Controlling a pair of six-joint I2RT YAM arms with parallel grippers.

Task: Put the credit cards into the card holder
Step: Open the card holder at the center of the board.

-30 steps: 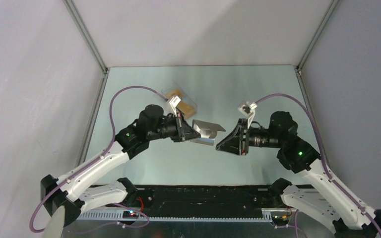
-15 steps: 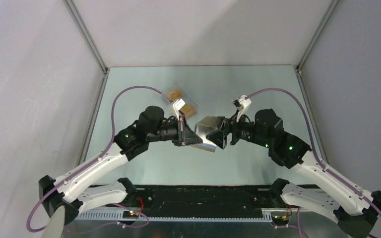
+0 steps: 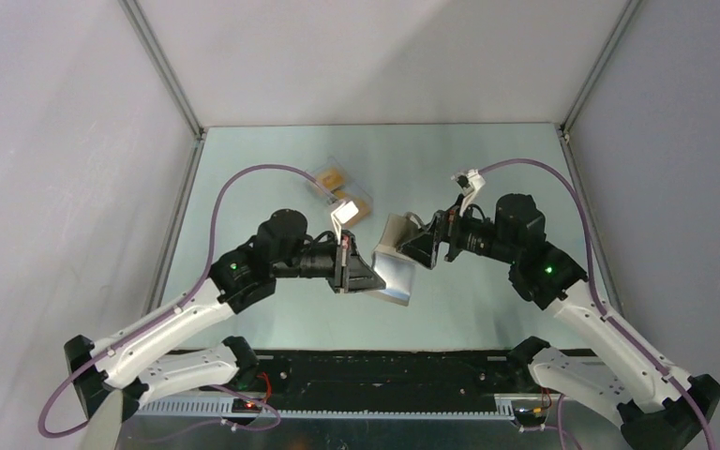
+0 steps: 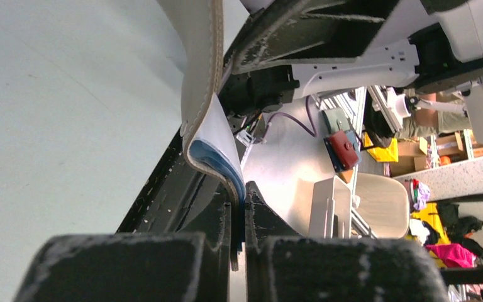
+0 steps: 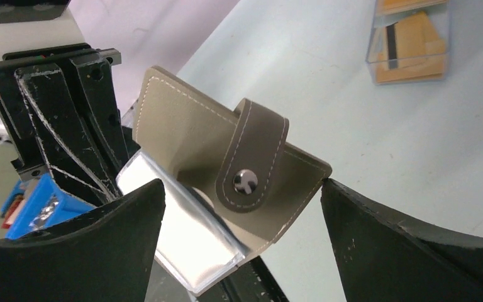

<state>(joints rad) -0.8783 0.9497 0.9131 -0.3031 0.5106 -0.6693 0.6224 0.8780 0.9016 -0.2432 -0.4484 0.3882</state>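
The grey-taupe card holder (image 3: 396, 265) hangs in the air between both arms. My left gripper (image 3: 366, 277) is shut on its lower edge; in the left wrist view the holder (image 4: 204, 75) curves up out of the pinched left gripper (image 4: 240, 192). My right gripper (image 5: 240, 184) stands wide open around the holder (image 5: 182, 138), its snap strap (image 5: 251, 163) facing the camera. One corner lies at the right finger's tip. The orange credit cards (image 5: 409, 50) lie in a clear box on the table, also seen from above (image 3: 342, 190).
The clear plastic box (image 3: 354, 202) sits on the pale green table (image 3: 487, 159) behind the left arm. Side walls with metal rails (image 3: 164, 66) close in the workspace. The right arm (image 4: 327, 56) fills the upper part of the left wrist view.
My right gripper has moved forward to the card holder and opened wide around it. The left arm has shifted slightly toward the near edge with the holder held.
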